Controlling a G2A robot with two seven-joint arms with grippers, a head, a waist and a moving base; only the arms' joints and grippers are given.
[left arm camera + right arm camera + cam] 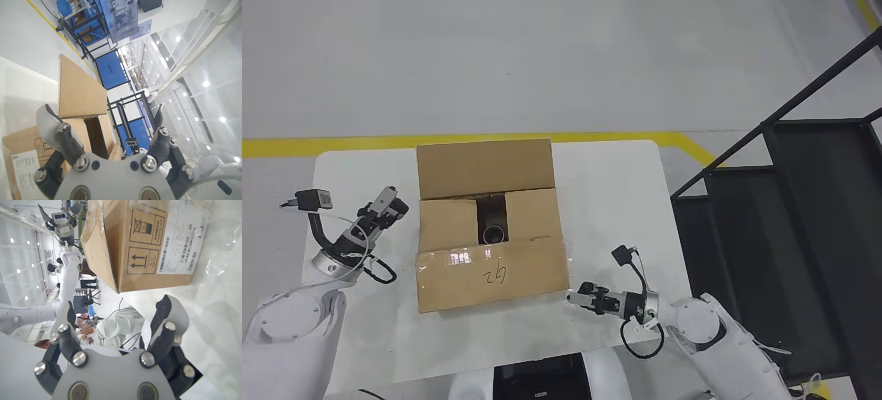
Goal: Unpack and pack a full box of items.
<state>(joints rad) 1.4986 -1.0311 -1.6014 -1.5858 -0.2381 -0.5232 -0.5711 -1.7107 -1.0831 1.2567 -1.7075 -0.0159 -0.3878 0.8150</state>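
A brown cardboard box stands in the middle of the white table. Its far flap is folded back, and the near flap lies flat with handwriting on it. Through the gap between the side flaps I see a dark round item inside. My left gripper is open and empty, just beside the box's left wall, with the raised flap beyond it. My right gripper is open and empty, low over the table at the box's near right corner.
The box's side carries a white shipping label and printed arrows. A yellow floor line runs behind the table, and a dark stair frame stands to the right. Bare tabletop lies on the right of the box.
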